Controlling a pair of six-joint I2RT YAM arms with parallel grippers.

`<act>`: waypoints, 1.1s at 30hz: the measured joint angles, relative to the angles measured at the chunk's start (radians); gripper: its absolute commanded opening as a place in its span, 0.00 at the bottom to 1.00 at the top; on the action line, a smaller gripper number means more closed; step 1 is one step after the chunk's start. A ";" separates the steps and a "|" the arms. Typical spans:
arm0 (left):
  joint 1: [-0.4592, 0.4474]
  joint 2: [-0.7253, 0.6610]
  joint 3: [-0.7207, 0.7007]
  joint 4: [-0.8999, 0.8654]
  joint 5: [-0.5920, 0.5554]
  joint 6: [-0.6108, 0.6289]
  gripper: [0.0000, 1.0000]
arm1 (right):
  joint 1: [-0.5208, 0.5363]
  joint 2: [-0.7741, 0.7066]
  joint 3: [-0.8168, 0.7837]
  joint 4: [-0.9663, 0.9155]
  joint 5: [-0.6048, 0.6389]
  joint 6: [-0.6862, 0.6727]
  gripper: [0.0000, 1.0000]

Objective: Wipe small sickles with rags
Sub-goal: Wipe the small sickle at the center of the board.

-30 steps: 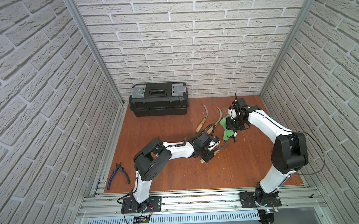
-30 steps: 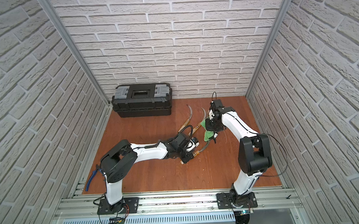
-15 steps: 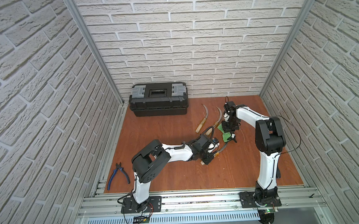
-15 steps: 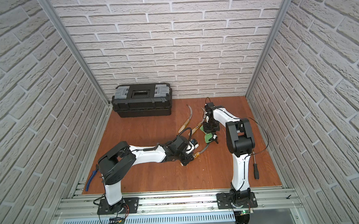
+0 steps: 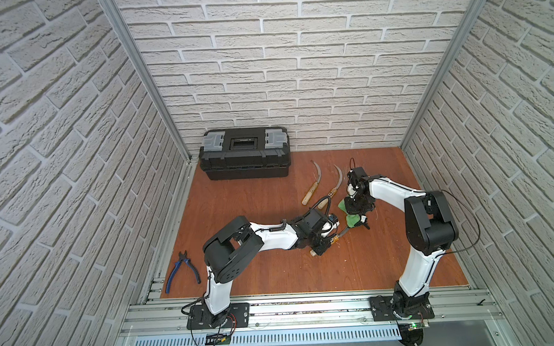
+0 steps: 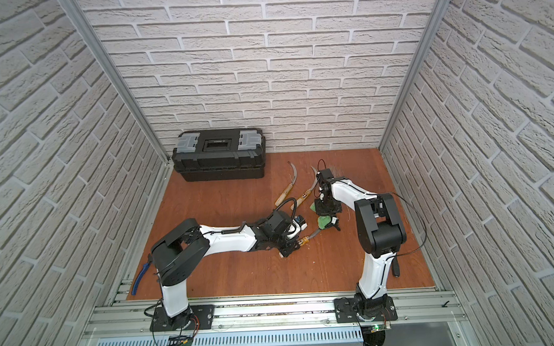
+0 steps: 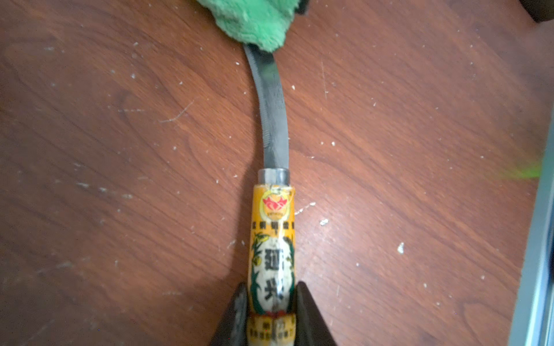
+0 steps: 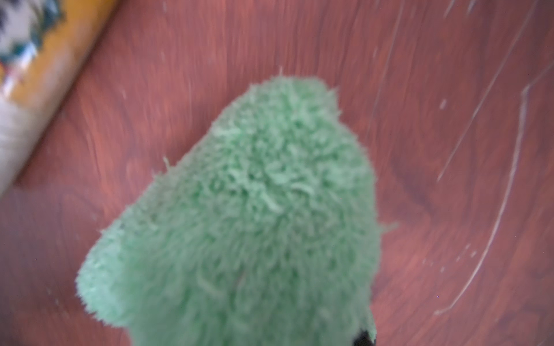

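My left gripper (image 7: pixel 271 308) is shut on the labelled yellow handle of a small sickle (image 7: pixel 274 119) that lies low over the wooden floor. In both top views this sickle (image 5: pixel 342 233) (image 6: pixel 312 235) points from the left gripper (image 5: pixel 321 243) towards the right arm. The green fluffy rag (image 7: pixel 254 21) (image 5: pixel 353 220) (image 6: pixel 323 221) covers the blade's tip. My right gripper (image 5: pixel 357 208) stands over the rag and is shut on it; the rag (image 8: pixel 254 209) hides its fingers in the right wrist view. Two more sickles (image 5: pixel 312 186) (image 5: pixel 334 187) lie just behind.
A closed black toolbox (image 5: pixel 243 152) stands at the back wall on the left. Blue-handled pliers (image 5: pixel 181 271) lie at the floor's front left edge. Brick-pattern walls close in three sides. The labelled handle of a sickle (image 8: pixel 30 60) shows beside the rag in the right wrist view.
The right arm's elbow has swung, and its gripper has carried the rag a little towards the front along the held sickle's blade. The left gripper keeps its hold and has barely moved.
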 measured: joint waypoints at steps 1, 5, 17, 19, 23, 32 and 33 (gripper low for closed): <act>0.000 0.000 0.000 0.000 0.000 0.000 0.00 | 0.003 -0.018 -0.024 0.004 -0.008 0.004 0.03; 0.000 0.000 0.000 0.001 0.000 -0.004 0.00 | 0.025 -0.086 -0.110 0.023 -0.041 0.027 0.03; 0.000 0.000 0.001 0.002 0.003 -0.015 0.00 | 0.123 -0.222 -0.252 0.029 -0.175 0.109 0.03; 0.000 0.000 0.000 0.002 0.003 -0.019 0.00 | 0.129 -0.226 -0.250 0.007 -0.212 0.108 0.03; 0.001 0.000 -0.011 0.031 0.001 -0.035 0.00 | 0.114 -0.224 -0.199 -0.106 -0.232 0.091 0.03; 0.002 -0.006 -0.041 0.083 -0.004 -0.060 0.00 | 0.003 -0.064 0.183 -0.251 -0.087 0.026 0.02; 0.002 -0.006 -0.042 0.085 -0.004 -0.062 0.00 | -0.002 -0.029 0.224 -0.259 -0.077 0.018 0.03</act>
